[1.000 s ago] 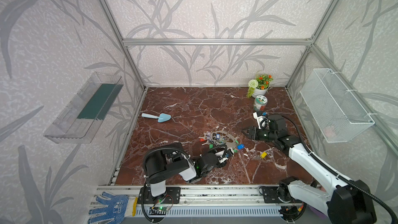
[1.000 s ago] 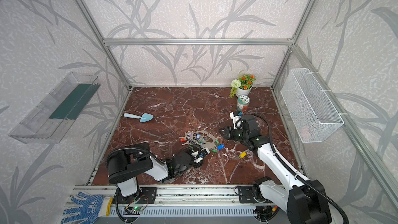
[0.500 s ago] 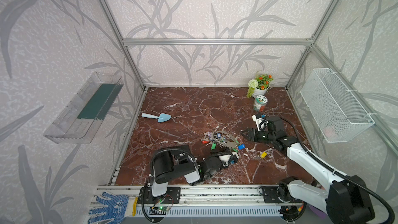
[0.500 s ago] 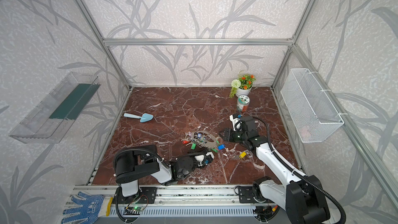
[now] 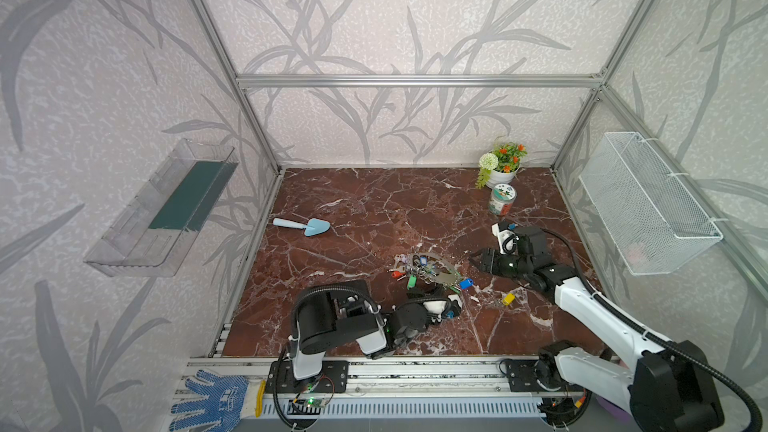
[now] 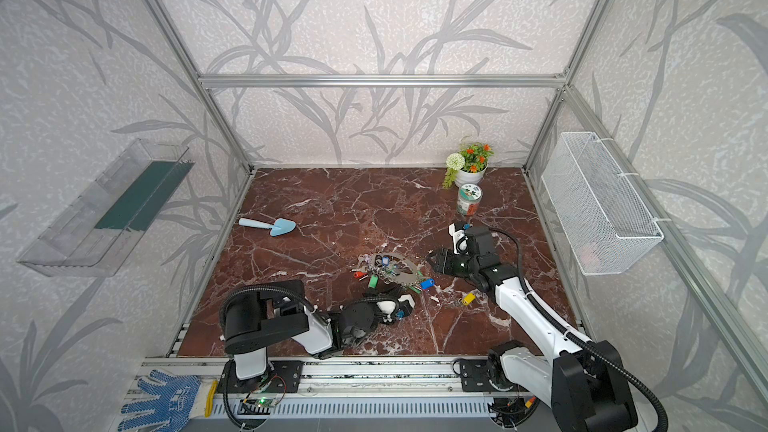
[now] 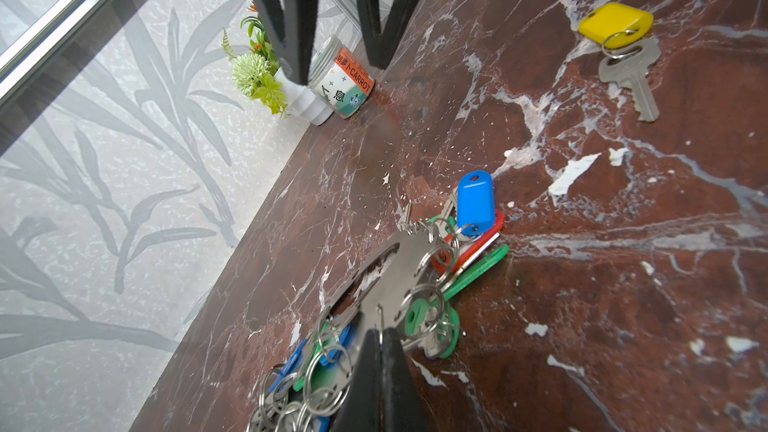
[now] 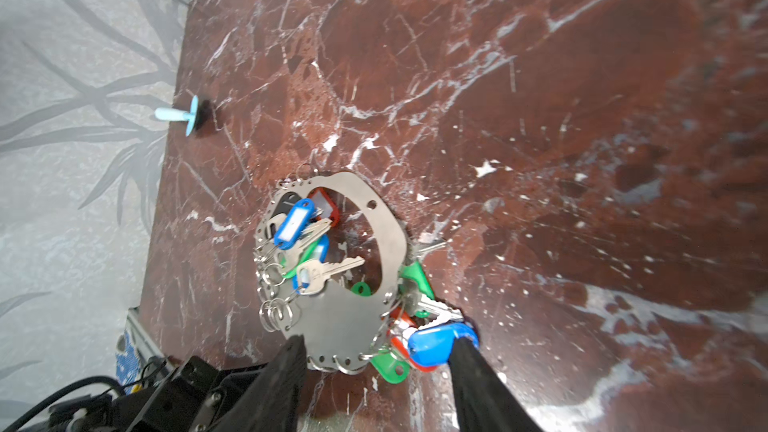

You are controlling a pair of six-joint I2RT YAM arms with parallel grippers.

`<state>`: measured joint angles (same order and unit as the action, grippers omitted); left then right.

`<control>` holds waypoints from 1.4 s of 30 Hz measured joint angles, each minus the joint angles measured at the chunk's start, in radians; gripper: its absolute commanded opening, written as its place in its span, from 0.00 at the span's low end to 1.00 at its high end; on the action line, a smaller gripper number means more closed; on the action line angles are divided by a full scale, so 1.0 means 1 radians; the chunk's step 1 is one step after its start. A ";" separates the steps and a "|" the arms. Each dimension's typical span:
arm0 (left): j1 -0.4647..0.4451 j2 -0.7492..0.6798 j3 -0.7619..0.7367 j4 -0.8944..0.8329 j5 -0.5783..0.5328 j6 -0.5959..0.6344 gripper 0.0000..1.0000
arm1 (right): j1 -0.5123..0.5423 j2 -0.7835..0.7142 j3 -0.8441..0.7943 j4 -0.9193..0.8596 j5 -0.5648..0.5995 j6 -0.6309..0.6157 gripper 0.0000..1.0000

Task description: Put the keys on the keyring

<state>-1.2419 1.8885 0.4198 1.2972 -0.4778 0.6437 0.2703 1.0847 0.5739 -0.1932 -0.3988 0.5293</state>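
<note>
Both top views show the left arm (image 5: 332, 322) folded low along the counter's (image 5: 374, 209) front edge, its forearm reaching toward the middle. The right arm (image 5: 590, 313) stretches in from the front right corner, wrist low and aimed at the keyring (image 8: 345, 317). The left gripper (image 7: 380, 340) has its jaws pressed together on the rim of that flat grey plate, which lies near the counter's middle hung with coloured tags. The right gripper (image 8: 379, 342) stands about half open and holds nothing. The plate's rim shows between its blurred fingers, and one finger overlaps a blue tag (image 8: 440, 340) in view without touching it. The keys (image 7: 623, 51), with their yellow tag, lie loose toward the front right, apart from the keyring. From above, the left fingertips are hidden under the wrist.
</note>
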 measured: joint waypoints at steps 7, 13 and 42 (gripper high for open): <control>-0.001 0.000 0.000 0.002 0.001 -0.010 0.00 | -0.014 -0.027 -0.020 -0.043 0.042 0.021 0.51; 0.002 0.000 0.000 0.023 -0.005 -0.062 0.00 | 0.030 0.025 -0.018 -0.045 -0.012 0.026 0.50; 0.007 0.003 -0.002 0.042 -0.007 -0.132 0.00 | 0.278 0.293 0.110 0.068 -0.077 0.287 0.24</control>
<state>-1.2350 1.8912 0.4175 1.3392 -0.4847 0.5114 0.5484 1.3777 0.6838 -0.1249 -0.4759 0.8162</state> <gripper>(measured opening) 0.048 0.249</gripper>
